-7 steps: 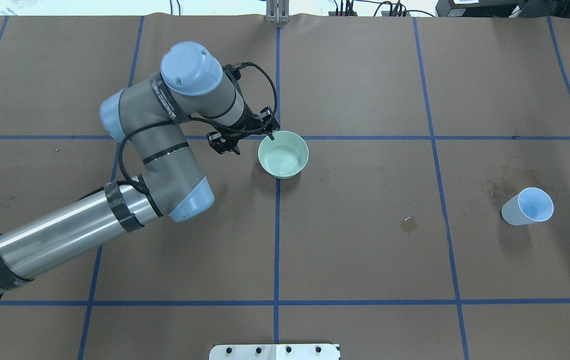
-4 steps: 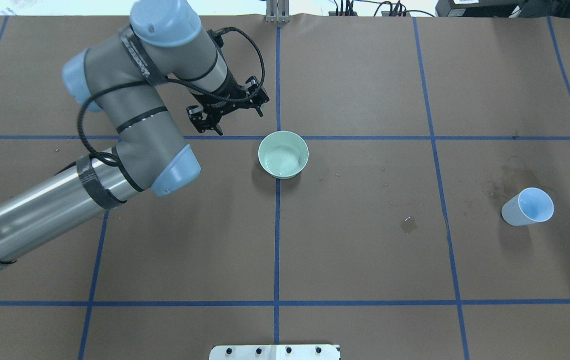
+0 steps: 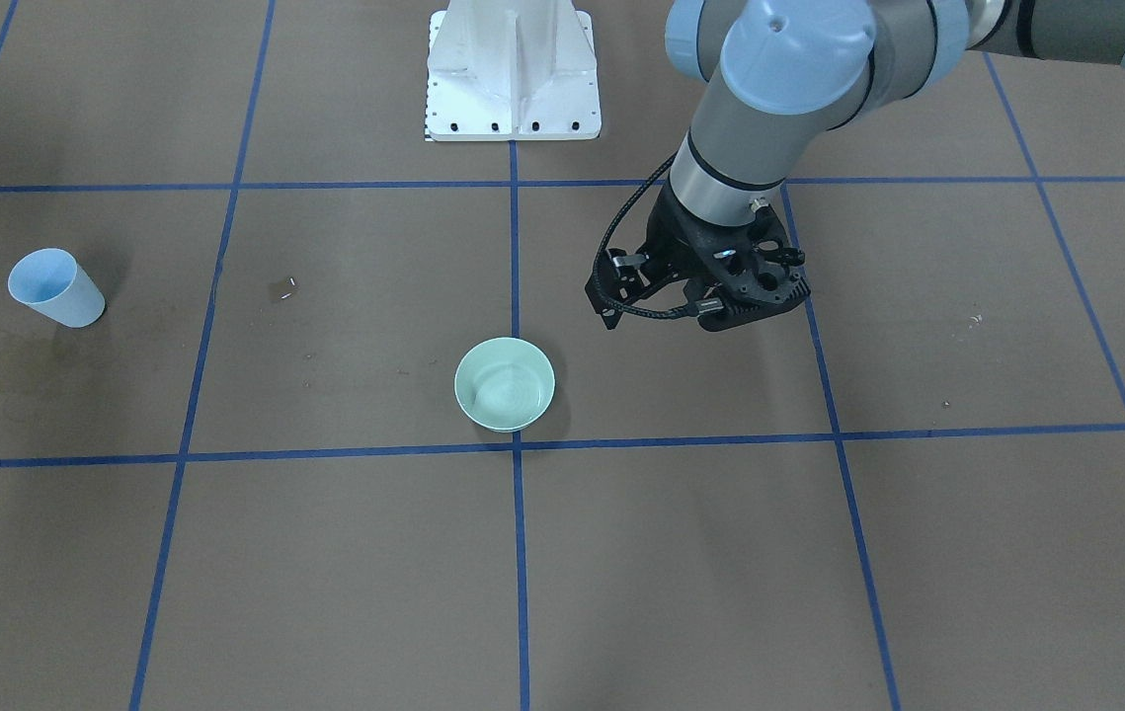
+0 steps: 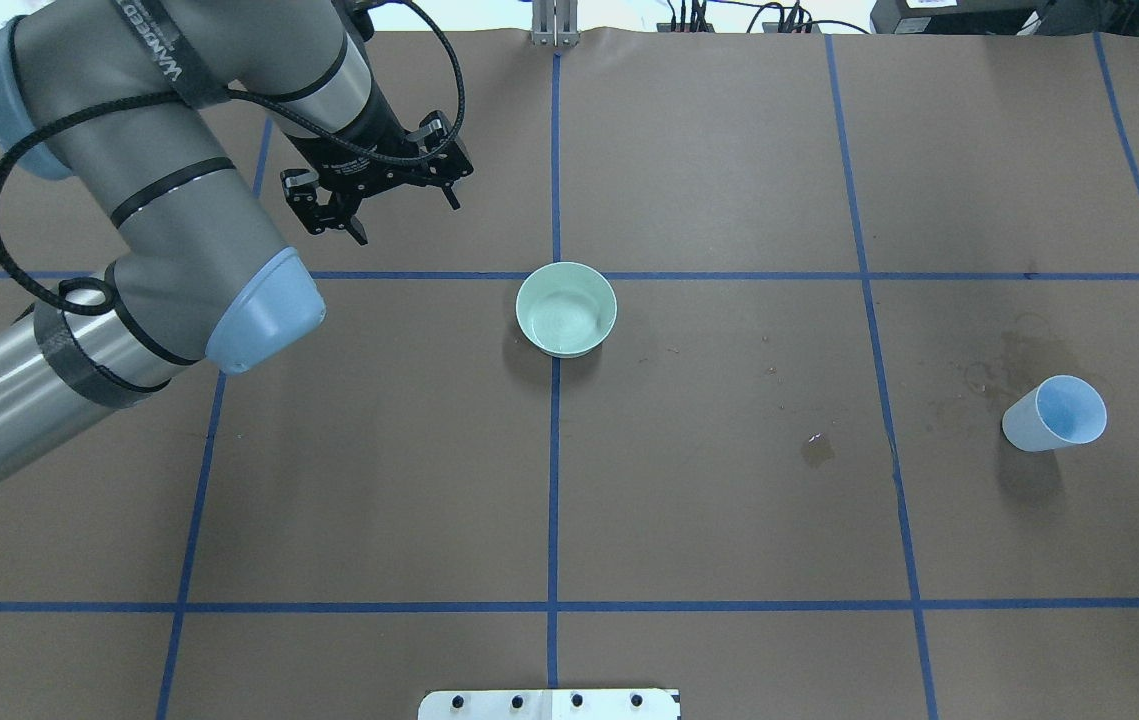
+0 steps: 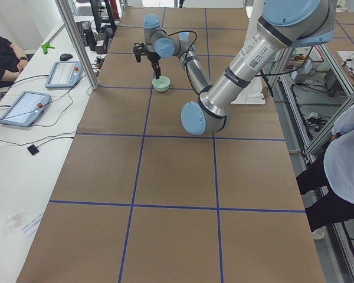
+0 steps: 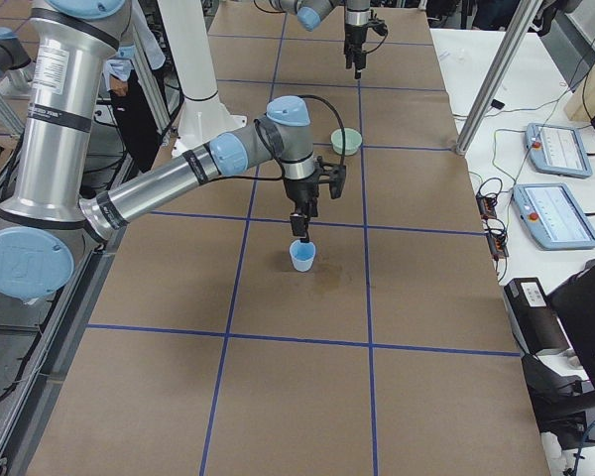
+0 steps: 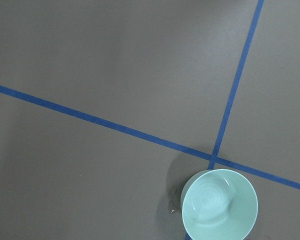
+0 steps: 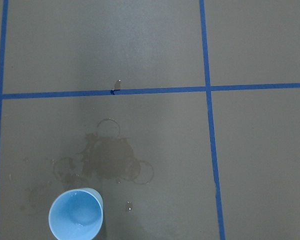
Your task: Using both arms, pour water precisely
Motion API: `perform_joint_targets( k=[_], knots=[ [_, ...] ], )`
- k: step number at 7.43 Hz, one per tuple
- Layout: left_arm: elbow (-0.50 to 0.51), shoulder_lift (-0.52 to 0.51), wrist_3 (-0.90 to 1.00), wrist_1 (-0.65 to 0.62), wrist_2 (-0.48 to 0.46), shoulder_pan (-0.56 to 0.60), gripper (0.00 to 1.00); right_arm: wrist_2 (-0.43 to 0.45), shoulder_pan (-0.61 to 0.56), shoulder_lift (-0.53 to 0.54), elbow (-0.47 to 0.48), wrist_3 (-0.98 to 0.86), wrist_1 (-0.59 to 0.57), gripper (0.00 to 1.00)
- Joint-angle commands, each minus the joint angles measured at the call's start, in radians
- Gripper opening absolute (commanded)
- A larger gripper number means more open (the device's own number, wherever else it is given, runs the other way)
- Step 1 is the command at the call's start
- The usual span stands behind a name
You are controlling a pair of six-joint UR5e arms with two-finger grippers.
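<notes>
At the taped table (image 4: 729,520), the left arm (image 4: 159,200) holds the left gripper (image 4: 407,218) in the air. Its fingers are spread and empty, clear of a mint bowl (image 4: 566,308) and off to the bowl's far left in the overhead view. The bowl stands upright on a crossing of blue tape (image 4: 553,480) lines mid-table, and water (image 3: 501,397) shows as a faint sheen inside it. Well apart, on the robot's right, a blue cup (image 4: 1054,413) stands upright beside dark stains (image 8: 110,160) on the brown paper. A small puddle (image 4: 815,448) lies between cup and bowl. The right arm (image 6: 159,188) reaches over that end, and the right gripper (image 6: 302,233) hangs close above the cup in the side view. Its fingers are spread.
</notes>
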State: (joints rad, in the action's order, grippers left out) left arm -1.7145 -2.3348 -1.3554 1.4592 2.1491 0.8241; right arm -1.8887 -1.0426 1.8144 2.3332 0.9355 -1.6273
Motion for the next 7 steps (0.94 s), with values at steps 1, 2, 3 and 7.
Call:
perform_joint_targets(
  k=[1,2,3,7],
  knots=[
    [-0.037,0.040,-0.001,-0.002,-0.018,0.003,1.00,0.349,0.380,0.165,0.064,0.418,0.176,1.00],
    [-0.042,0.046,-0.001,-0.002,-0.021,0.003,1.00,0.390,0.422,0.268,0.061,0.463,0.336,1.00],
    [-0.042,0.052,0.001,0.000,-0.021,0.003,1.00,0.505,0.506,0.322,0.058,0.547,0.409,1.00],
    [-0.042,0.054,0.002,0.000,-0.021,0.001,1.00,0.934,0.850,0.318,-0.076,0.847,0.415,1.00]
  ],
)
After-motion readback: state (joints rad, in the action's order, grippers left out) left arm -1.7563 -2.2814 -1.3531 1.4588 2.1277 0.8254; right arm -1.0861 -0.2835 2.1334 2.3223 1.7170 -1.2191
